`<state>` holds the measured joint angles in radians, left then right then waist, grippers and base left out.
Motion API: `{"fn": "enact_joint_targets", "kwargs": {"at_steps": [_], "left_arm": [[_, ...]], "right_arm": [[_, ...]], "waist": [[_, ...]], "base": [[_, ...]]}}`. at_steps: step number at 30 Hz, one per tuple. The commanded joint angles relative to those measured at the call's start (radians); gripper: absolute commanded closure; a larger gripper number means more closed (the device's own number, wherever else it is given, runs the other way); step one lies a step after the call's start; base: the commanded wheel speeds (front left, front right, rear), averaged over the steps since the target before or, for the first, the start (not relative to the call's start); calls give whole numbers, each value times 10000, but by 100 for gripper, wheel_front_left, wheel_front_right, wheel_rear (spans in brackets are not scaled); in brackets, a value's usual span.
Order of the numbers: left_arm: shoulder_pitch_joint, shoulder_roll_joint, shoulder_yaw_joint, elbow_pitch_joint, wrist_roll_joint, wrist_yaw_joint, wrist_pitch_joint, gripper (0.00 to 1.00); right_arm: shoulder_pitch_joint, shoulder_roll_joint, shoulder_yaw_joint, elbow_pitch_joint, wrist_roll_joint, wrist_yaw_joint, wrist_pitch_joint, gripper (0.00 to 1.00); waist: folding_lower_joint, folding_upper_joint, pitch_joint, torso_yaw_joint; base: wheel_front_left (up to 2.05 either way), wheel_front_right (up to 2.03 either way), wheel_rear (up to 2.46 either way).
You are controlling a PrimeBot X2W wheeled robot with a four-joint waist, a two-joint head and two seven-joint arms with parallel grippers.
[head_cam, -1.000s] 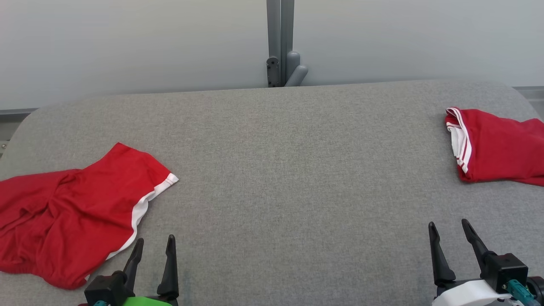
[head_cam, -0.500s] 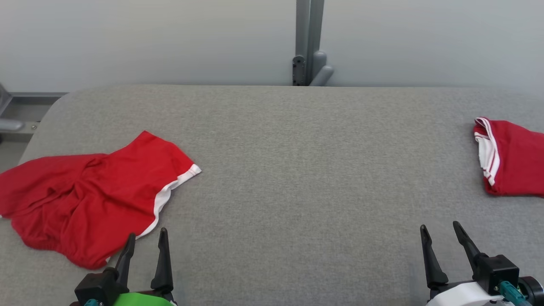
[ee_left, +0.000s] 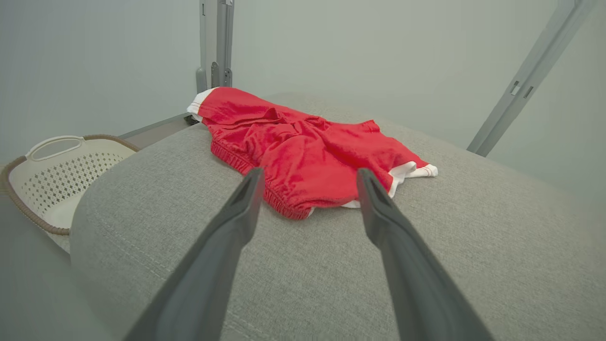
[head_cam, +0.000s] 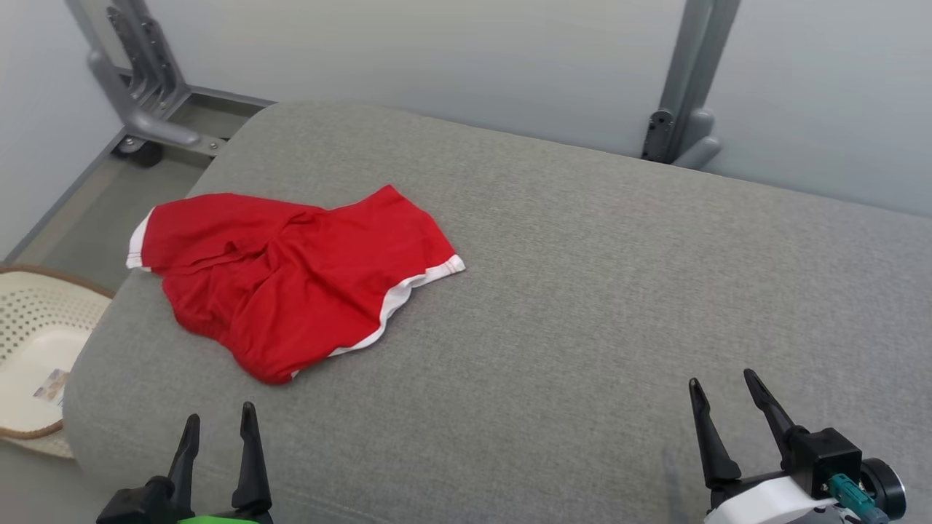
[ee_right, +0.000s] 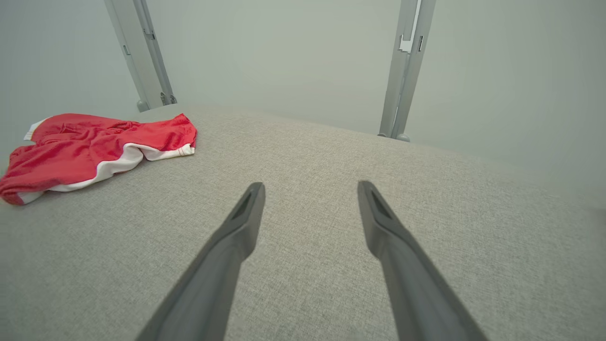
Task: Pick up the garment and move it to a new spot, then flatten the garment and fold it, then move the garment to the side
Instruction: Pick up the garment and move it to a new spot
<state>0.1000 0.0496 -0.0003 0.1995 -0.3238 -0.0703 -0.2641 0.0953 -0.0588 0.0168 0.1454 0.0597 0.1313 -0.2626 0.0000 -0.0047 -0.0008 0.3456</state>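
Since the earlier frames the head camera has swung toward the robot's left, so the whole view has shifted; the things themselves have not moved.

1. Bench: grey padded surface that carries the work.
2. Garment: red shorts with white trim, lying crumpled and free on the bench. It is directly ahead of the left hand, near it but not touching. Its long axis runs across that hand's fingers, with the elastic waistband on the near side.
3. Basket: pale, standing off the bench, outboard of the left hand.
4. Right hand: well apart from the garment.

Both hands stand with jaws spread and hold nothing. Judgement: the left hand is the nearer one for the pick-up.
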Motion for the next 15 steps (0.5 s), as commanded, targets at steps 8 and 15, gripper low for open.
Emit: {"fn": "enact_joint_targets", "kwargs": {"at_steps": [8, 15], "left_arm": [[-359, 17, 121, 15, -164, -94, -2, 0], [-2344, 94, -153, 1917, -210, -312, 108, 0]], "right_arm": [[-134, -166, 196, 48, 40, -12, -26, 0], [-694, -611, 323, 16, -78, -11, -26, 0]], "waist": [[0, 47, 422, 662], [0, 47, 1683, -26]], "base": [[0, 0, 0], [0, 0, 0]]}}
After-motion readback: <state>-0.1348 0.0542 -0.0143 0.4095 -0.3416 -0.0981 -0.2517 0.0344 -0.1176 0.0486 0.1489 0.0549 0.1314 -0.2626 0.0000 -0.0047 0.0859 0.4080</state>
